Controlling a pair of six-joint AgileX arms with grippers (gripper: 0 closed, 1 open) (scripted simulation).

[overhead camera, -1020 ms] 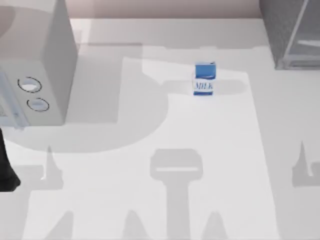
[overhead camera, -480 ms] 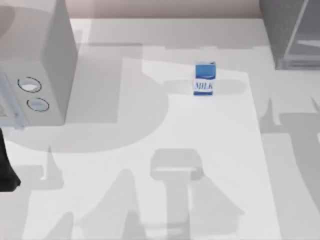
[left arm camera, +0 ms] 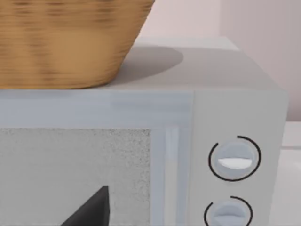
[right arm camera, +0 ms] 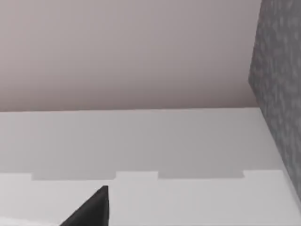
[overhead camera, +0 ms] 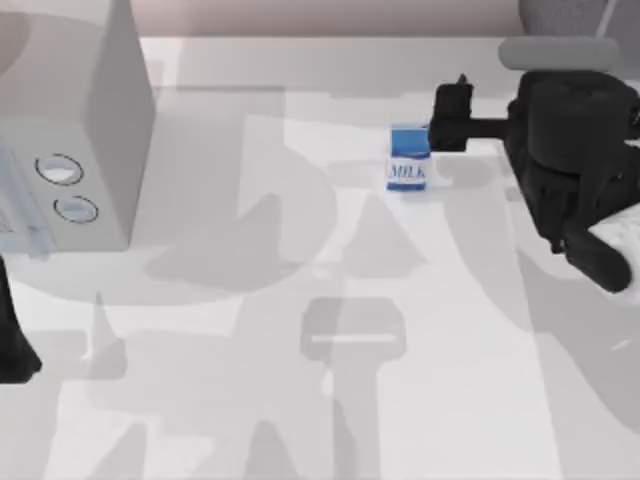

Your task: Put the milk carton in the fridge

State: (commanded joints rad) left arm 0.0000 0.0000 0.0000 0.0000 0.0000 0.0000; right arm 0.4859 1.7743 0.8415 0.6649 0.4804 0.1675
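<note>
Nearest the front edge of the white bench point(overhead camera: 300, 400), only arm shadows are lying across the surface. At the near left edge, the left arm point(overhead camera: 12, 340) is sitting parked as a dark shape; its wrist camera is facing the light grey box with two round dials point(left arm camera: 235, 160), with a woven basket point(left arm camera: 66, 42) resting on that box's top. I cannot tell whether the left claw is spread or pressed together.

Farther back, right of centre, the milk carton point(overhead camera: 408, 158) is standing upright on the bench, blue top up and "MILK" lettering facing forward. The right arm point(overhead camera: 570, 160) is reaching in from the right, and the right claw point(overhead camera: 447, 112) is hovering just beside the carton's upper right corner. Whether it is touching the carton or how its fingers are standing, I cannot tell.

At the far right corner, the fridge point(right arm camera: 277, 89) is showing its dark speckled side against the wall.
</note>
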